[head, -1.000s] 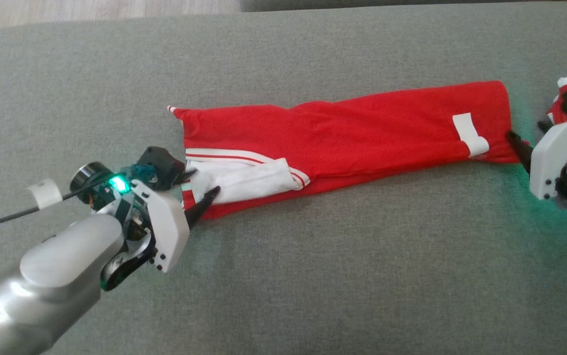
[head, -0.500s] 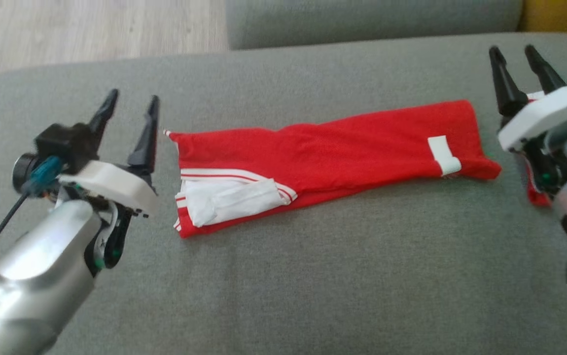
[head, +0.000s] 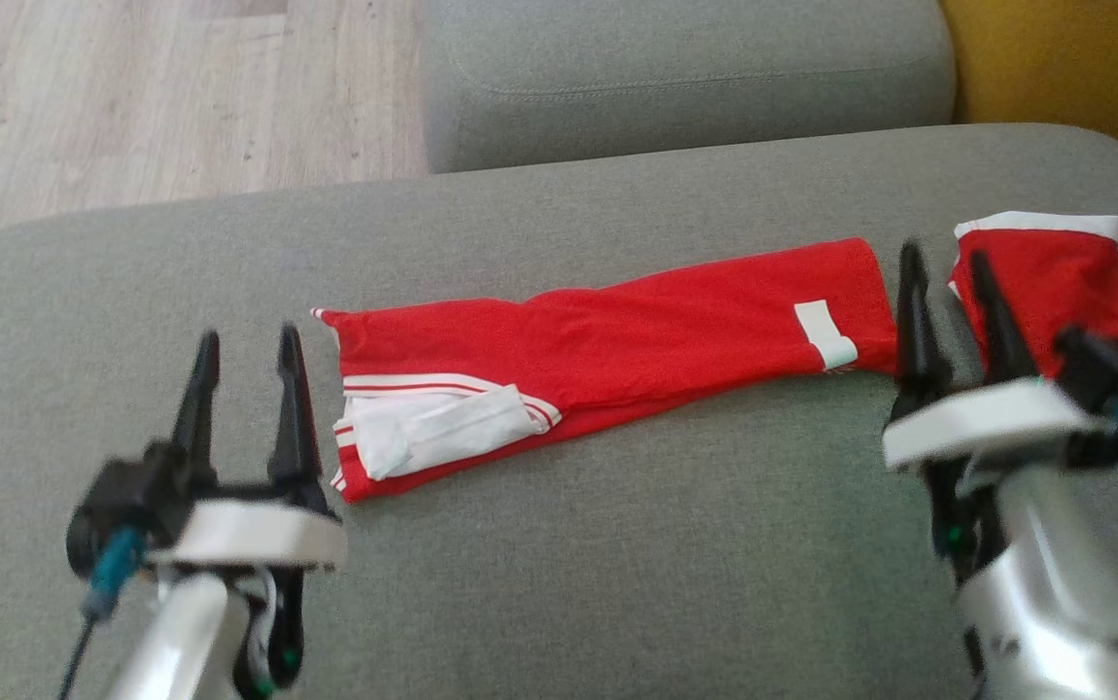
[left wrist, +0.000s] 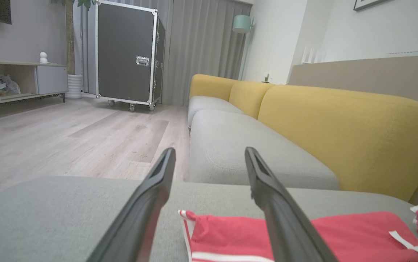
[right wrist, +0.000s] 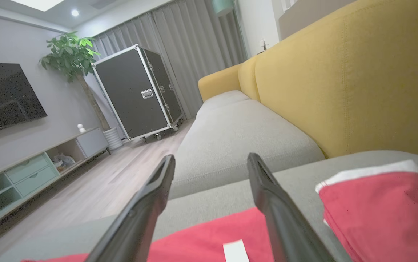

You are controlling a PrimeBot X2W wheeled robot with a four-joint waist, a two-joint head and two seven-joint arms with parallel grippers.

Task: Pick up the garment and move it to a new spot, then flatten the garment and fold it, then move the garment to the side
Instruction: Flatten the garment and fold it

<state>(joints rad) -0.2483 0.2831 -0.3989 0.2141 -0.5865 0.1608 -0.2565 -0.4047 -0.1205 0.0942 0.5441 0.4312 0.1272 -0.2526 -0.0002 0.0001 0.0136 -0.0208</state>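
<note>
Folding seems underway: the garment point(head: 617, 340) lies as a strip between the left end effector point(head: 248, 335) and right end effector point(head: 944, 253), both wide open and empty. Next, probably grip 1 end and fold it across.

Garment point(head: 617, 340): laid left to right on the seat cushion point(head: 559, 564).
Left gripper point(head: 248, 335): held just left of the garment's left end.
Right gripper point(head: 943, 248): held at the garment's right end.
Second garment point(head: 1074, 282): laid right of that gripper, on the same cushion.
Farther cushion point(head: 685, 78): set behind.
</note>
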